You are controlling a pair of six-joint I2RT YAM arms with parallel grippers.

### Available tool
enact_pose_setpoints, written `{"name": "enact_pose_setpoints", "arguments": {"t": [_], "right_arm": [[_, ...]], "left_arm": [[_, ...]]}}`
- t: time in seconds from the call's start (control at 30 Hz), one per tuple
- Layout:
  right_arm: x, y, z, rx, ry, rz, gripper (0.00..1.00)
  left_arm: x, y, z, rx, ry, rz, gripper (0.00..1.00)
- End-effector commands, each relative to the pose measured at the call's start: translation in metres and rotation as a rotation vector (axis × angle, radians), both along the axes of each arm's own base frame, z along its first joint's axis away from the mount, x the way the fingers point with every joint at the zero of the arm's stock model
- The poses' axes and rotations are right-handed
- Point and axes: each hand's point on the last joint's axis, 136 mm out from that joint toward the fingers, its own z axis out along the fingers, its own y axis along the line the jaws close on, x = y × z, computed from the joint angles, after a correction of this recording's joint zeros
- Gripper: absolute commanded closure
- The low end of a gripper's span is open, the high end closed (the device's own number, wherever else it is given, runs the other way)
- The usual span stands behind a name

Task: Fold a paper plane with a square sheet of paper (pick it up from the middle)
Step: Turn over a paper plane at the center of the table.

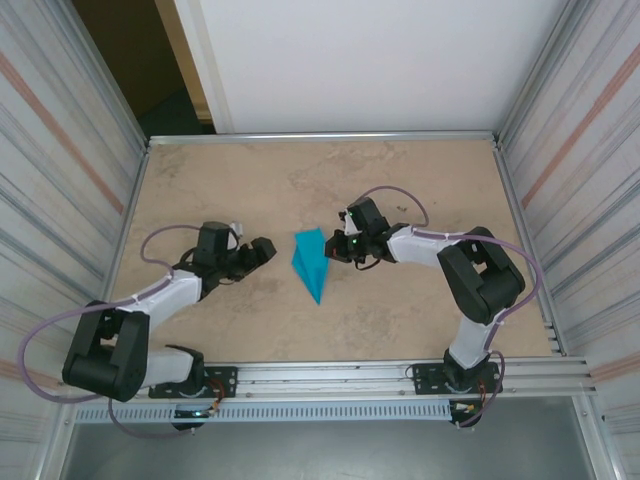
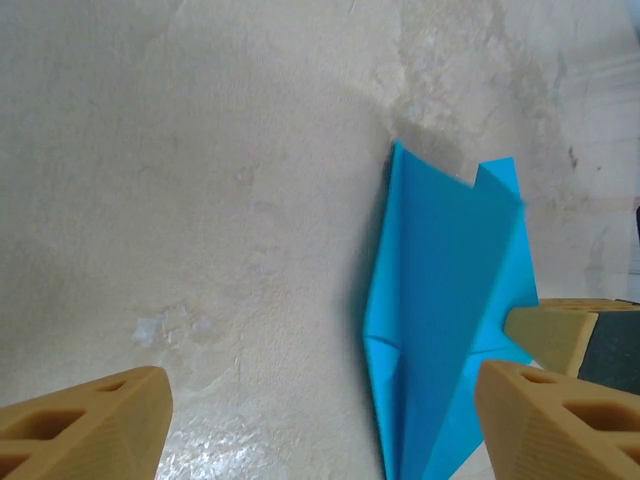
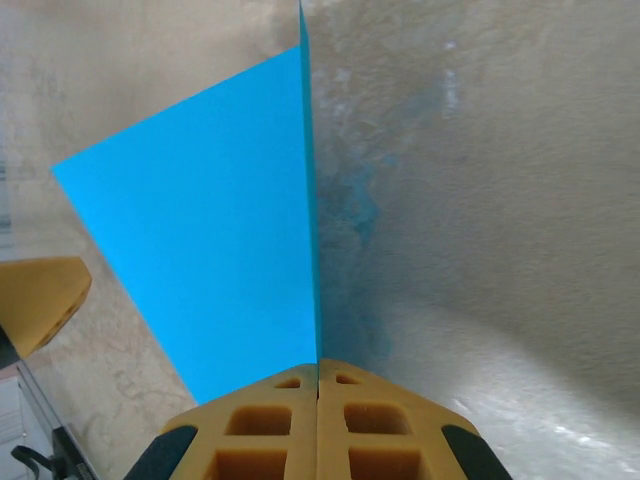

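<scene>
Pinching the paper plane, the right claw is closed while the left claw gapes empty beside it.

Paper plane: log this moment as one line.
paper plane: folded dart, on table | right gripper: jaws shut on its edge | left gripper: jaws open, beside it, not holding
</scene>
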Motion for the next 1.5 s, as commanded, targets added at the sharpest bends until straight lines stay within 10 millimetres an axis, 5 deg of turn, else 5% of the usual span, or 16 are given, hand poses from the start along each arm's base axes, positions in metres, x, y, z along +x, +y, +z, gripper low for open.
{"name": "enact_pose_setpoints", "arguments": {"t": [0.0, 0.23, 0.43, 0.9, 1.1, 1.47], "right_arm": [[0.004, -0.006, -0.002, -0.004, -0.024, -0.011, 0.98], [0.002, -0.014, -0.013, -0.044, -0.011, -0.024, 0.98], [0.001, -0.016, -0.015, -0.050, -0.014, -0.023, 0.98], [0.001, -0.017, -0.015, -0.053, -0.018, -0.024, 1.00], [0.006, -0.029, -0.009, -0.062, -0.031, -0.074, 1.00], [0.004, -0.046, -0.021, -0.074, 0.003, -0.111, 0.99]], "left_arm": [[-0.002, -0.002, -0.009, 0.038, 0.029, 0.031, 0.22], [-0.003, -0.052, -0.003, -0.034, 0.012, -0.126, 0.29], [-0.003, -0.083, -0.006, -0.011, 0.051, -0.241, 0.50], [0.016, -0.102, -0.023, 0.018, 0.130, -0.303, 0.80], [0.018, -0.091, -0.024, 0.062, 0.120, -0.272, 0.96], [0.019, -0.078, -0.027, 0.068, 0.081, -0.204, 0.98]]}}
